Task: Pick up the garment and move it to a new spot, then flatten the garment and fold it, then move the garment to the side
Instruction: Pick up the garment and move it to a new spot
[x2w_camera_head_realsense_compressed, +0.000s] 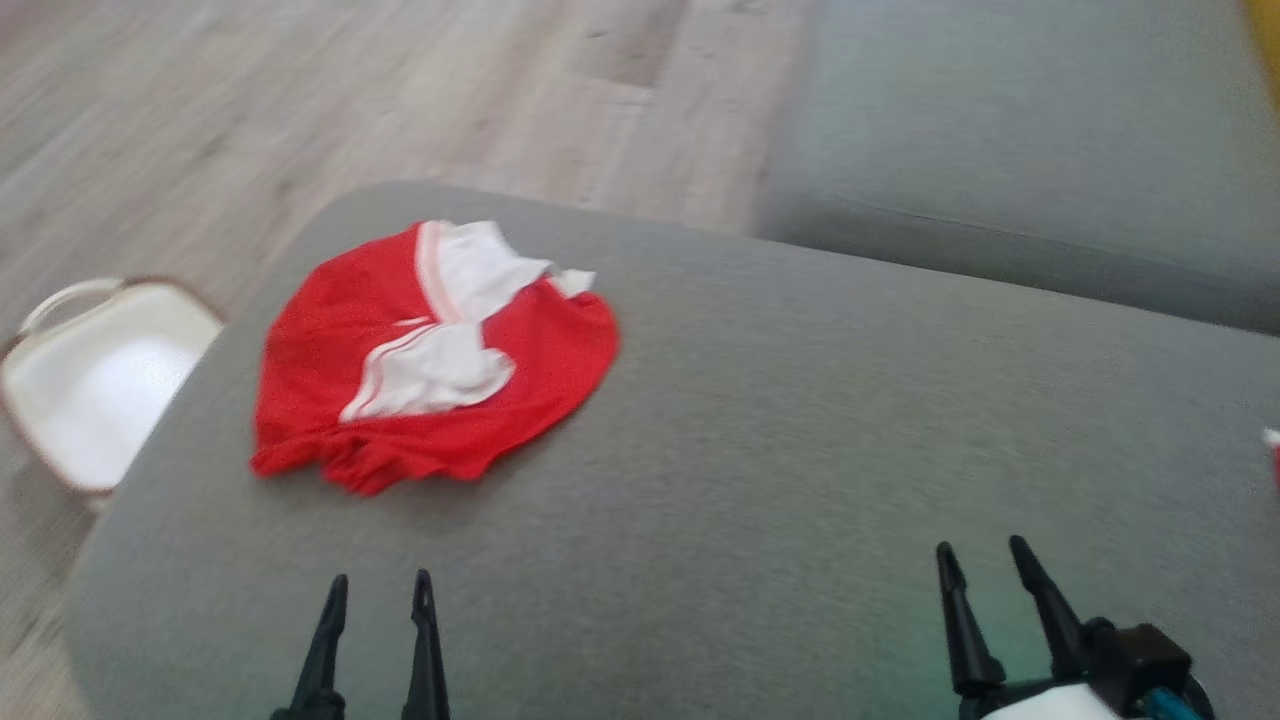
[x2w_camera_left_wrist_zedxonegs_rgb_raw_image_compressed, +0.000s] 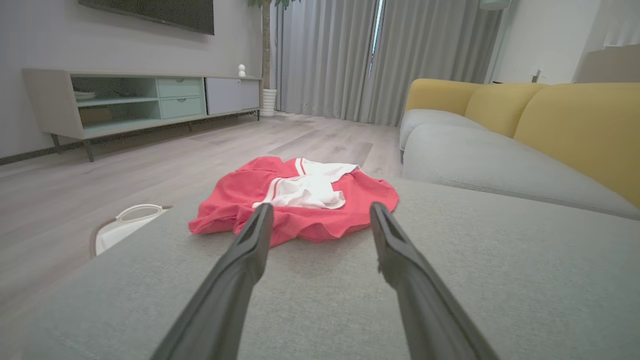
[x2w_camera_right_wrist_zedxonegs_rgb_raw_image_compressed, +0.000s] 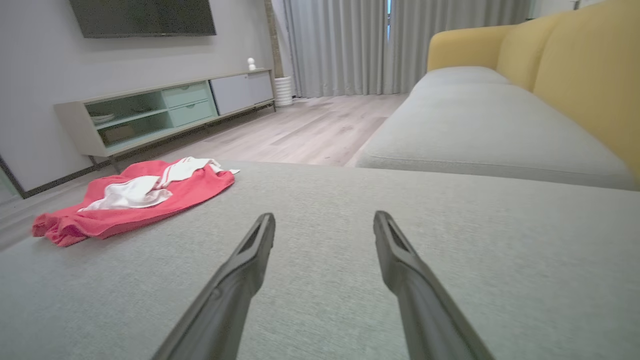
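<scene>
- The crumpled red fabric garment with white panels and striped trim (x2w_camera_head_realsense_compressed: 330, 350) lies in a loose heap on the left part of the broad grey upholstered cushion (x2w_camera_head_realsense_compressed: 760, 450), close to its rounded left edge.
- The left gripper (x2w_camera_head_realsense_compressed: 381, 578) hovers at the cushion's near side with its two dark fingers spread and nothing between them. In its wrist view the fingers frame the garment's bunched near hem.
- The first step, picking the garment up, looks not yet begun. The left gripper would do best to pinch a thick fold of the red hem rather than the thin white flap (a single layer may slip out).
- The right gripper (x2w_camera_head_realsense_compressed: 980, 545) is likewise spread and empty, well apart from the garment on the right. The bare cushion before it seems a fair new spot.
- A white plastic basket with a looped handle (x2w_camera_head_realsense_compressed: 95, 385) sits on the pale wood floor (x2w_camera_head_realsense_compressed: 300, 90) just beside the cushion's left edge, so cloth dragged leftward could fall there.
- A grey sofa seat (x2w_camera_head_realsense_compressed: 1020, 150) lies beyond on the right, out of the way.
- Nothing stands between either gripper and the garment.
</scene>
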